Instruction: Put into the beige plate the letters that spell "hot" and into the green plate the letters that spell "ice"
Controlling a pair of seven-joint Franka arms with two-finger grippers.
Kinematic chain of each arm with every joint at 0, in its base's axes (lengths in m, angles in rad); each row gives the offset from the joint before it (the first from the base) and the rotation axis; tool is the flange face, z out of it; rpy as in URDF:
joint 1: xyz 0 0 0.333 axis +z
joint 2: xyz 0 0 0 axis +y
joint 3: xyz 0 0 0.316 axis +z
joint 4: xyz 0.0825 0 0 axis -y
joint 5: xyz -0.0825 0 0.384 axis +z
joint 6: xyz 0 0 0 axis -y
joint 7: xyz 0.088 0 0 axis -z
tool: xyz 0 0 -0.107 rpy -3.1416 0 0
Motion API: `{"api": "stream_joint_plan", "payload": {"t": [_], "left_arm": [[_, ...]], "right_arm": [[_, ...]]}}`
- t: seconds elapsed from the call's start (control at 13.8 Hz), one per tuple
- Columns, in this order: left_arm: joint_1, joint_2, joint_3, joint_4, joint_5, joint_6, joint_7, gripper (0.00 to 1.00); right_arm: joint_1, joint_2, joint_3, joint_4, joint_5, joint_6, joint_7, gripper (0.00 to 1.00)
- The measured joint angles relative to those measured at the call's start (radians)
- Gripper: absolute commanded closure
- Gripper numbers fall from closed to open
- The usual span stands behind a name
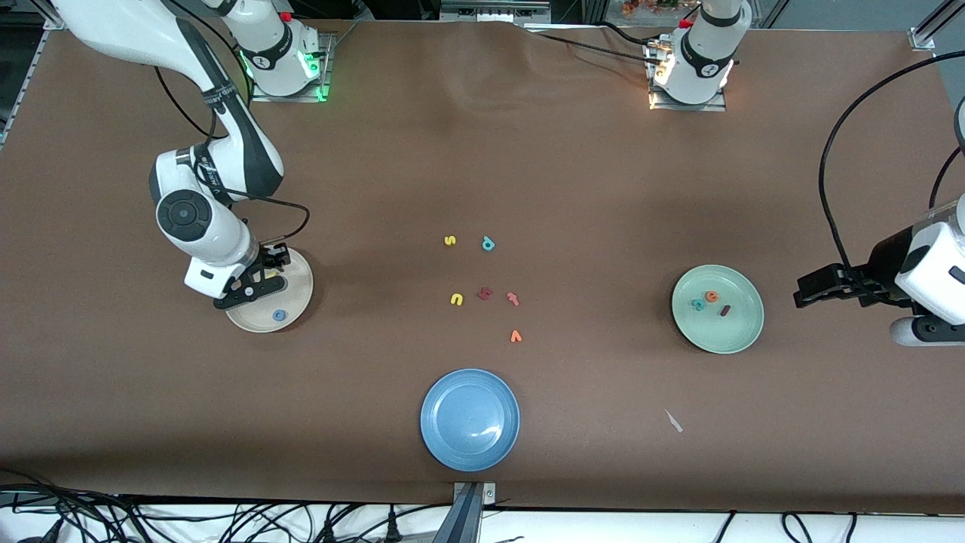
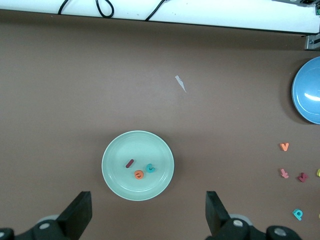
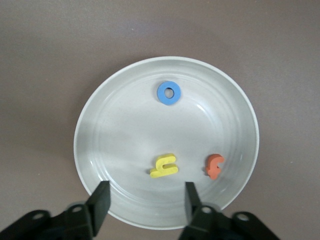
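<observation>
Surveying the brown-covered table (image 1: 482,166), I find the round cream-beige plate with a raised rim (image 1: 298,290) toward the right arm's end and the round pale mint-green plate (image 1: 742,332) toward the left arm's end. The right gripper (image 3: 145,200) hangs just over the beige plate, fingers parted and empty. The left gripper (image 2: 147,212) waits near the green plate, spread wide, holding nothing. In the beige plate lie the blue foam ring "o" (image 3: 169,93), the yellow foam "h" (image 3: 164,166) and the orange hooked foam "t" (image 3: 214,166). In the green plate lie the orange foam "e" (image 2: 139,174), the teal foam "c" (image 2: 150,168) and the dark red foam bar "i" (image 2: 129,163). I judge the main risk to be a low retreat: a fingertip catching the "h" or the rim would flick a light letter out.
</observation>
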Motion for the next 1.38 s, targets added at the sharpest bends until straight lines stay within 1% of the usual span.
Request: {"api": "stream_joint_plan", "payload": {"t": [0.22,0.29,0.44,0.51,0.73,0.8,0.94,1.16,1.23,1.38], "left_arm": [[0.0,0.0,0.001,0.0,0.0,0.0,0.001,0.0],[0.0,0.0,0.001,0.0,0.0,0.0,0.002,0.0],[-0.011,0.0,0.006,0.0,0.0,-0.002,0.004,0.0],[-0.034,-0.002,0.032,0.0,0.0,-0.003,0.005,0.0],[-0.17,-0.016,0.185,0.0,-0.003,-0.004,0.005,0.0],[-0.198,-0.021,0.211,-0.001,-0.008,-0.009,0.005,0.0],[-0.209,-0.029,0.225,-0.01,-0.012,-0.016,0.005,0.0],[-0.206,-0.063,0.234,-0.071,-0.051,-0.013,0.005,0.0],[-0.205,-0.075,0.236,-0.089,-0.056,-0.011,0.005,0.0],[-0.203,-0.091,0.238,-0.111,-0.06,-0.008,0.005,0.0]], "right_arm": [[0.0,-0.005,0.001,0.015,0.031,-0.001,0.0,0.01],[0.0,-0.007,0.002,0.036,0.053,-0.013,0.0,0.01],[0.001,-0.014,0.007,0.121,0.116,-0.096,-0.001,0.0],[0.001,-0.018,0.009,0.172,0.142,-0.15,-0.001,0.0],[0.001,-0.033,0.01,0.324,0.175,-0.343,-0.001,0.0],[0.001,-0.043,0.01,0.365,0.176,-0.402,-0.001,0.0],[0.001,-0.083,0.009,0.41,0.176,-0.483,-0.001,0.0],[0.001,-0.188,-0.013,0.418,0.185,-0.597,-0.001,0.0],[0.001,-0.225,-0.032,0.419,0.201,-0.636,-0.001,0.0],[0.001,-0.29,-0.094,0.419,0.234,-0.707,-0.004,0.0]]}}
